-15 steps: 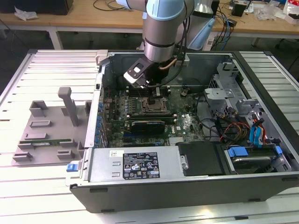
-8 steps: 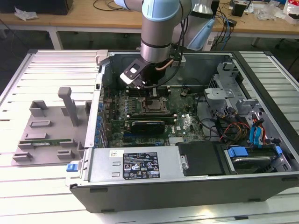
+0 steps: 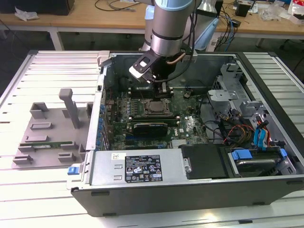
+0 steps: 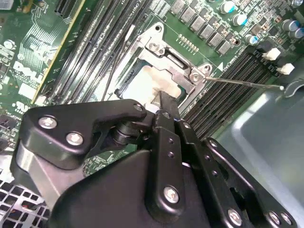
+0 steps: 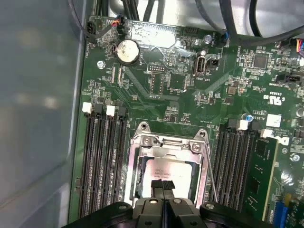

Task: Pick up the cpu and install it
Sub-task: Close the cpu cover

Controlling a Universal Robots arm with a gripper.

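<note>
**A:** Inside the open computer case (image 3: pixel 190 199), how far along is the job?

**B:** The cpu (image 5: pixel 168 167) lies flat in its socket frame (image 5: pixel 142 142) on the green board (image 5: pixel 190 95), silver top up. I'd judge the picking up and the setting down as done.

**A:** And the hand?

**B:** The hand (image 5: pixel 162 184) is closed. Its two fingers are pressed together with nothing between them, tips at the chip's top. I can't tell whether they touch it or hang just above it. The second wrist view agrees, with the hand (image 4: pixel 164 102) right over the cpu (image 4: pixel 140 83).

**A:** So what's left?

**B:** A thin lever rod (image 4: pixel 247 83) sticks out from the frame across the memory slots (image 4: pixel 223 95). From that I'd guess the socket isn't latched yet, so the install isn't finished.

**A:** What about the surface?

**B:** It's a pale slatted bench (image 3: pixel 47 71). The case fills its middle and reaches toward the edge on the exterior view's right, with the arm (image 3: pixel 166 28) coming down into it from the far side. Near the edge on the exterior view's left sits a grey holder (image 3: pixel 47 126) with upright posts and a narrow green stick (image 3: pixel 46 142) lying in it.

**A:** And the room?

**B:** Beyond the far edge stands a wood-topped bench (image 3: pixel 95 14) strewn with cables (image 3: pixel 114 5) and small gear.
</note>
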